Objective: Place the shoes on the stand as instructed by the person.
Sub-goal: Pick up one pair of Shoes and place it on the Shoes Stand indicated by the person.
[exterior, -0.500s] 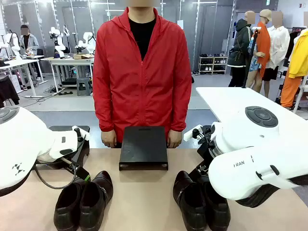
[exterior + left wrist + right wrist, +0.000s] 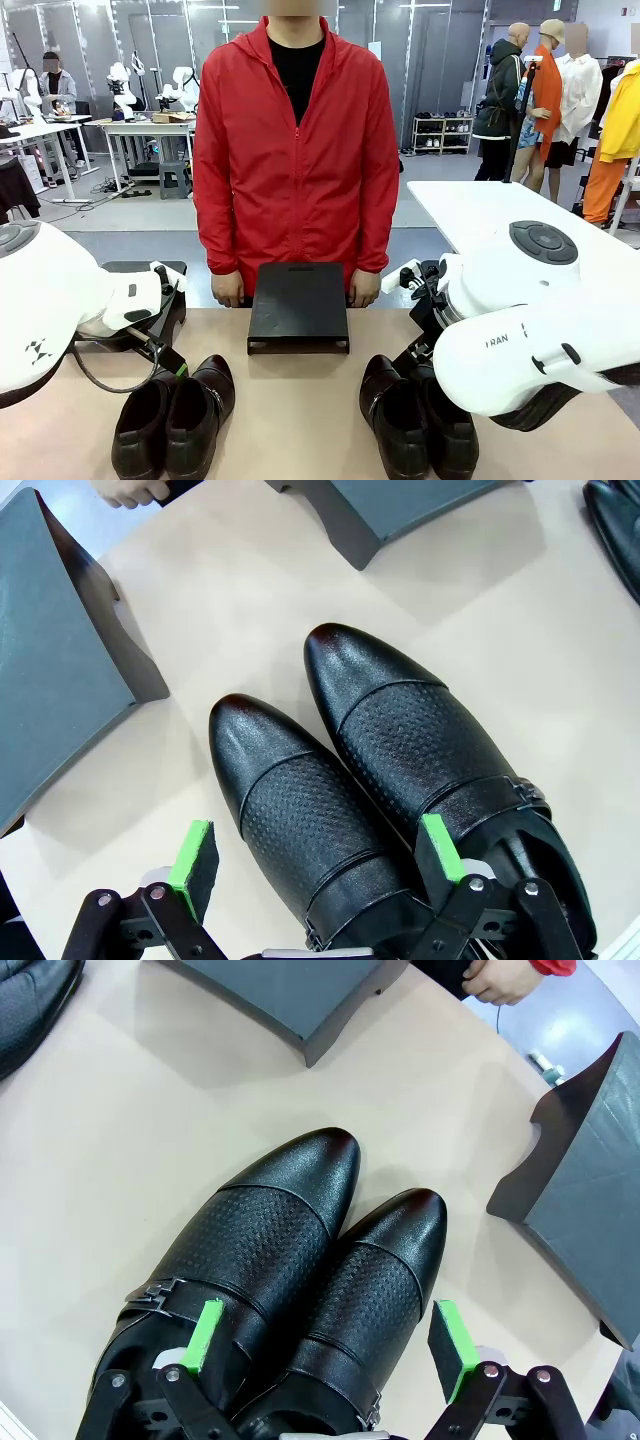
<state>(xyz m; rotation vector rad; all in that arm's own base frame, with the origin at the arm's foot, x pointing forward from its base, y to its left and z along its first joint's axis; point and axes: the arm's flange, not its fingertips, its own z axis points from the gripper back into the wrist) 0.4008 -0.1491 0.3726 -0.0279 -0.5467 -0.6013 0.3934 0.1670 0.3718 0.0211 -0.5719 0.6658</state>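
Straddling one shoe of the pair beneath it, the left hand (image 2: 318,852) stands open. One of its green pads (image 2: 195,865) hangs past that shoe's outer edge, the other over the line where the shoe meets its twin. Whether either pad touches the leather cannot be told. This left pair of glossy black leather dress shoes (image 2: 340,780), with perforated vamps and buckled straps, lies side by side and touching on the pale beige surface (image 2: 230,610), toes pointing away from the wrist.

The right hand (image 2: 328,1338) is open in the same way over the right pair of matching black shoes (image 2: 290,1260). One pad is above the strap of the larger-looking shoe and one is outside the other shoe, so the pads flank the latter. That pair also lies close together, toes forward.

Beyond both pairs, at the middle of the far edge, sits the low black flat-topped stand (image 2: 298,305), with nothing on it. The left pair is near its left front corner and the right pair near its right front corner, each apart from it. A dark grey block (image 2: 60,660) stands just beside the left pair, and another dark grey block (image 2: 590,1190) stands beside the right pair.

The person in the red zip-up jacket (image 2: 295,160) stands behind the stand, one of the person's own hands (image 2: 228,290) at each side of it.

Compared with half a second ago, nothing has visibly shifted: shoes, stand, white arms and person sit exactly as before.
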